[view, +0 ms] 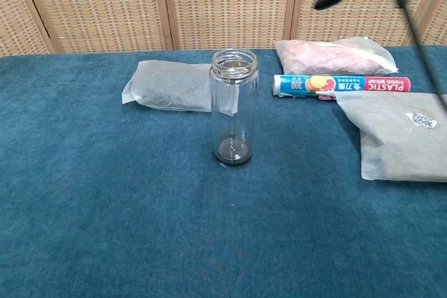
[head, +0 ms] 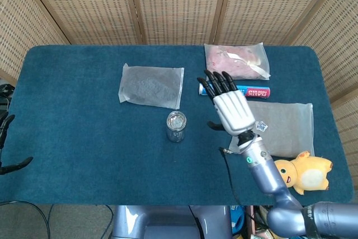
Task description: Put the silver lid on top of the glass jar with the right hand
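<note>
Upright, glass jar [view: 234, 108]; mouth skyward

The blue wrap box [view: 340, 86], at two o'clock from the glass jar [view: 233, 107], reads "PLASTIC FOOD WRAP" upside down, with "300" at its left end; Chinese characters are legible too.

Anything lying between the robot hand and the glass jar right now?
No. In the head view, only bare blue cloth separates the right robot hand from the glass jar.
</note>
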Tool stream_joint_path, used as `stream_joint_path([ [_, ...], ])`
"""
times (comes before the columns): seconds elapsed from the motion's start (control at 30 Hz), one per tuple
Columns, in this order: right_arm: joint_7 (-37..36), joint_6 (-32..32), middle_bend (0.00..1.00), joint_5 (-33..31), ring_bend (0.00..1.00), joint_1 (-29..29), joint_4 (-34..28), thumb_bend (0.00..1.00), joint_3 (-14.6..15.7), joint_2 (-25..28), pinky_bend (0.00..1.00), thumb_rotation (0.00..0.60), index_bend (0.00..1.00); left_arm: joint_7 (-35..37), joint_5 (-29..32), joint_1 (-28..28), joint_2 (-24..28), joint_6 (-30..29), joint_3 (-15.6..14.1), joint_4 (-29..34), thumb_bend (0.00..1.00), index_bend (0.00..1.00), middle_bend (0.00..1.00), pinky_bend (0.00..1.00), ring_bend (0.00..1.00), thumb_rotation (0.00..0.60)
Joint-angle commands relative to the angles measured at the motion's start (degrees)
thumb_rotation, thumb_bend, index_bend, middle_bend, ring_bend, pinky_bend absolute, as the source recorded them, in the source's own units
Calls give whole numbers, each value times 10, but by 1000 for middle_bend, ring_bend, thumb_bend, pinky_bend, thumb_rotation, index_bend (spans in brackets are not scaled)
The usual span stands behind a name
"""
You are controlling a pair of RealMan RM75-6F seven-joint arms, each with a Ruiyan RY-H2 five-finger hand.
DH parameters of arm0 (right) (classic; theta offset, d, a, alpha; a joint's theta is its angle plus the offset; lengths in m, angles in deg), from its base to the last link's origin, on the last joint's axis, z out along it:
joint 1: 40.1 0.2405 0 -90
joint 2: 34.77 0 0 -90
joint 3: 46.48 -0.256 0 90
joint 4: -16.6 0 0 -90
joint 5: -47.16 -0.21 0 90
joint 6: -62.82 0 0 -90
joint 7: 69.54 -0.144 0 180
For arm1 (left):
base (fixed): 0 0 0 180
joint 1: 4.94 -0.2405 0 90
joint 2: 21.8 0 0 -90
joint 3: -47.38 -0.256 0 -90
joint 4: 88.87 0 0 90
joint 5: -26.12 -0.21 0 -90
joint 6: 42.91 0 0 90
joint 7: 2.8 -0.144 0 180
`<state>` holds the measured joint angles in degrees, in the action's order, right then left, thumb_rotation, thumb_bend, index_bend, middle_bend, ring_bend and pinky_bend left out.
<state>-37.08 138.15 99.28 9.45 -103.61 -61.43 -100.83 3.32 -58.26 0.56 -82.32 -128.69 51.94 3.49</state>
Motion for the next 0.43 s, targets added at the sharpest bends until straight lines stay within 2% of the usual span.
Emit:
stream_joint_path([
  [0.03,-108,37,0,117,0,-101,31,0,72,51,0,600,78,-6,-2,0,-2,-1,-1,2,0,0,0,0,0,600],
  [0.1,-131,52,0,142,0,-127,51,0,93,56,0,600,58,-9,-3,0,-3,-2,-1,2,0,0,0,0,0,600],
  [0.13,-153,68,0,169,0,-153,77,0,115,58,0,600,46,-14,-5,0,-4,-4,-2,3,0,0,0,0,0,600],
  [0.2,-177,83,0,196,0,-175,103,0,134,57,0,600,23,-19,-6,0,-6,-5,-3,3,0,0,0,0,0,600],
  [0.27,-239,118,0,242,0,-221,164,0,165,45,0,600,5,-30,-7,-1,-9,-7,-3,3,0,0,0,0,0,600],
  [0.43,-312,148,0,266,0,-282,254,0,196,18,0,600,0,-41,-6,-4,-15,-13,-3,3,0,0,0,0,0,600],
])
